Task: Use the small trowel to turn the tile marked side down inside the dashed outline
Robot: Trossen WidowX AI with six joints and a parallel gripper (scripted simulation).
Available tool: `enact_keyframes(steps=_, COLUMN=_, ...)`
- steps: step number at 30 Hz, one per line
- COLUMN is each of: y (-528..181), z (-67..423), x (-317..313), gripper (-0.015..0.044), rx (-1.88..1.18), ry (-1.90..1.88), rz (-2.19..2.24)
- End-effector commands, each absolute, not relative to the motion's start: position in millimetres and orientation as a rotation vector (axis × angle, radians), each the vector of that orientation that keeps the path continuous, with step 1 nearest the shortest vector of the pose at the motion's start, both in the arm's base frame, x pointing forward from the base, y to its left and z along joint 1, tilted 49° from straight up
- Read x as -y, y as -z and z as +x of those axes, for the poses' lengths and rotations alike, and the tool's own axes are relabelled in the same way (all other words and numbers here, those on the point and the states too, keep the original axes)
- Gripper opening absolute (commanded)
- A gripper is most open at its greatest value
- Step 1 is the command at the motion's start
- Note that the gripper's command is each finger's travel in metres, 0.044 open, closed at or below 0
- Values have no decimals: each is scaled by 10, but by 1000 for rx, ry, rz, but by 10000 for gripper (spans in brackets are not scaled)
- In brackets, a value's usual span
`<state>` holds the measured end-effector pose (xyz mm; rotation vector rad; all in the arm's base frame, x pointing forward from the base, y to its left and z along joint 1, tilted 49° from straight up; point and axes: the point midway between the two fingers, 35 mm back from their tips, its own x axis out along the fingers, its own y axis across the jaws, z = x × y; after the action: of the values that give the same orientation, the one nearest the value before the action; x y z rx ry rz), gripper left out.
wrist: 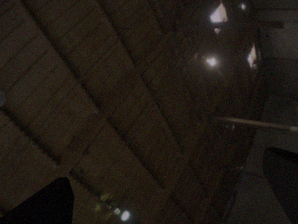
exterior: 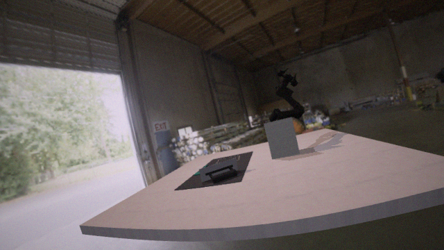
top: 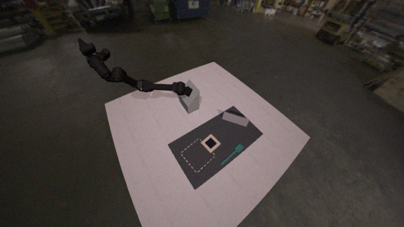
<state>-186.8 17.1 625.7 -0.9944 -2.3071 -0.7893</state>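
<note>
Hand (top: 81, 42) wide, empty, raised off table; trowel (top: 231, 154) on mat (top: 189, 176) beside tile (top: 211, 143).

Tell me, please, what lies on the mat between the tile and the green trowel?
Nothing: in the top view, only bare dark mat separates the tile from the trowel. The dashed outline lies on the tile's other side.

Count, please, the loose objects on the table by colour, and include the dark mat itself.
Green: 1, the trowel
Cream with a dark centre: 1, the tile
Grey: 2, the block under the arm's base and the low wedge-like piece at the mat's far end
Dark grey: 1, the mat
Total: 5
</note>
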Motion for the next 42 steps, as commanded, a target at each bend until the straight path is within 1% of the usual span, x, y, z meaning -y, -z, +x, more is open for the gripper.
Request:
enact_keyframes(steps=1, y=-6260, z=-1861, x=-174, gripper=374, rx=2306, ry=786, rz=-994)
enact_keyframes(steps=5, y=-6336, z=-1689, x=-247, gripper=269, rx=2273, ry=713, rz=-991)
enact_keyframes(steps=11, y=-6502, z=-1197, x=-459, gripper=111, rx=2171, ry=515, rz=-972)
enact_keyframes(steps=12, y=-6513, z=-1144, x=-479, gripper=100, rx=2159, ry=490, rz=-965)
enact_keyframes(steps=26, y=-6638, z=-360, x=-784, gripper=100, rx=1949, ry=180, rz=-851)
enact_keyframes(steps=33, y=-6641, z=134, x=-1041, gripper=100, rx=1823, ry=58, rz=-823)
enact_keyframes(steps=42, y=-6517, z=919, x=-1497, gripper=100, rx=1599, ry=-151, rz=-788)
